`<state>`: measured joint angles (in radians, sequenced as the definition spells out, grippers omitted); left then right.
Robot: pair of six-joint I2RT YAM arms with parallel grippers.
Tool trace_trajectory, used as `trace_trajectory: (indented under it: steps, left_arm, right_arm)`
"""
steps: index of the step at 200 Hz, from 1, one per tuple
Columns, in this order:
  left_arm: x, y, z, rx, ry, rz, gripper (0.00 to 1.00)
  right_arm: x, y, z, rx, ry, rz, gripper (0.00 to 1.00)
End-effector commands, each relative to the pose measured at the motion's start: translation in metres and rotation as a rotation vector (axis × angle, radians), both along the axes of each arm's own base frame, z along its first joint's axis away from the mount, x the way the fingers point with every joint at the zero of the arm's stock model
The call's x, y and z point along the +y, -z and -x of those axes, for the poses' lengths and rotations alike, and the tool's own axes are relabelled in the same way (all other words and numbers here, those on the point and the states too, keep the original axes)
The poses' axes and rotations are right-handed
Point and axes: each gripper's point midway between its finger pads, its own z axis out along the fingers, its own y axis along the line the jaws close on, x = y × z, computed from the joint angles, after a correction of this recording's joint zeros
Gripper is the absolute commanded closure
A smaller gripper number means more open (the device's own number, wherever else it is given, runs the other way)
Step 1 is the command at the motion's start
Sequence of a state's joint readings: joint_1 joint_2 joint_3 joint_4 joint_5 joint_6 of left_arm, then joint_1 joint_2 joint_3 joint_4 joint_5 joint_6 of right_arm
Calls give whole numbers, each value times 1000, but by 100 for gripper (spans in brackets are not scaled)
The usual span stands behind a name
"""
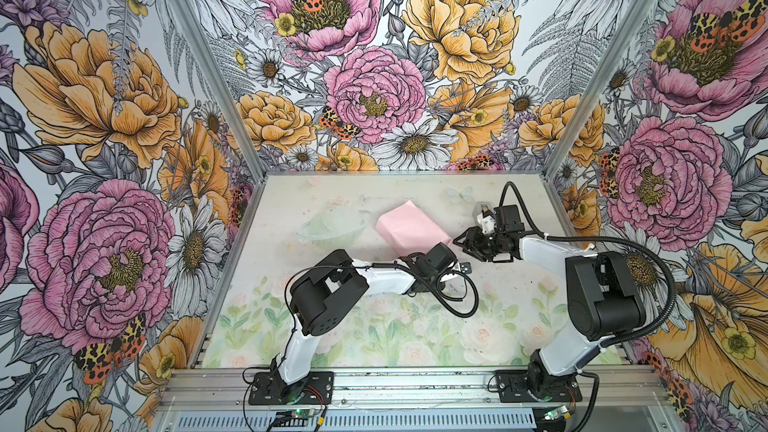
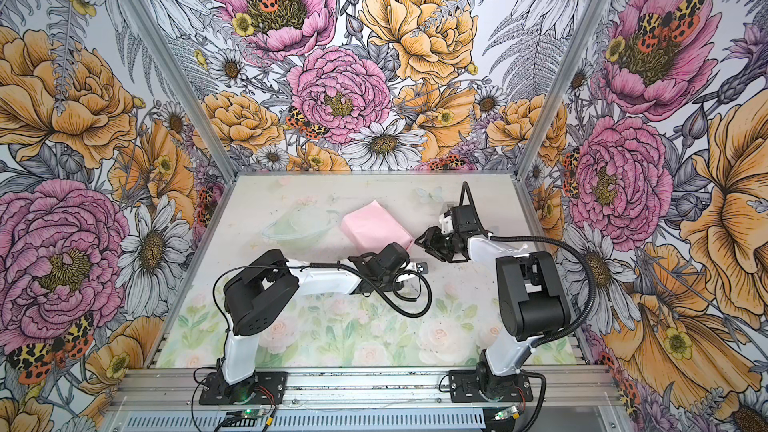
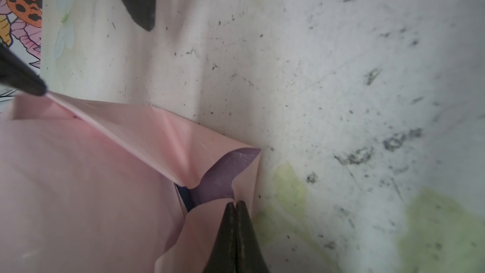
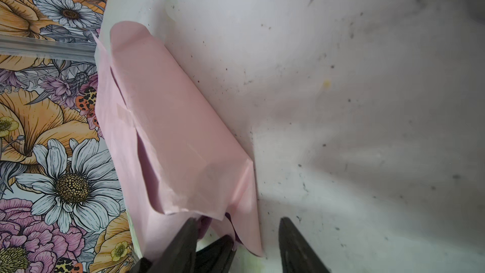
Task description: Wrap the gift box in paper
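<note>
The paper (image 1: pixel 409 229) lay on the table (image 1: pixel 332 326), toward the far middle of the surface. It was folded round the gift box (image 3: pixel 185 198) with its pale pink face outward. In both top views it formed a skewed pink parcel with one end toward the two arms. In the left wrist view that end stood partly unfolded: the lilac inner face showed in the gap, and only a thin dark navy sliver of the box was visible behind it.

The left gripper (image 3: pixel 235 204) had its jaws pressed together, pinching a fold of the paper at this open end. The creases in the sheet ran toward the pinch point.

The right gripper (image 4: pixel 237 219) stood just beside the same end with its jaws apart, straddling the loose corner of the sheet. In the left wrist view one of its fingers (image 3: pixel 25 81) touched the tip of a raised ridge in the paper, while the other stood clear of the sheet above the table
</note>
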<state>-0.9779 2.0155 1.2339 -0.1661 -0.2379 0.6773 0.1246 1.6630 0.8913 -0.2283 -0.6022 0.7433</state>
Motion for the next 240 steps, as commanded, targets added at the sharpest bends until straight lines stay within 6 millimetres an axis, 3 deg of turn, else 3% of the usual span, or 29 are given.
trace_trajectory:
  steps: [1,48,89,172,240]
  left_arm:
    - [-5,-21,-2,14,-1,108,100]
    - [-1,-35,-4,12,-18,185,100]
    - [2,-39,-4,17,-29,225,100]
    - [5,-41,-3,10,-32,243,100]
    - [6,-42,-1,6,-27,257,100]
  right_arm:
    - [3,-7,12,21,7,-54,48]
    - [10,5,38,121,15,-113,50]
    - [15,6,48,156,20,-140,55]
    - [38,0,39,161,25,-241,58]
    - [49,9,32,181,28,-251,66]
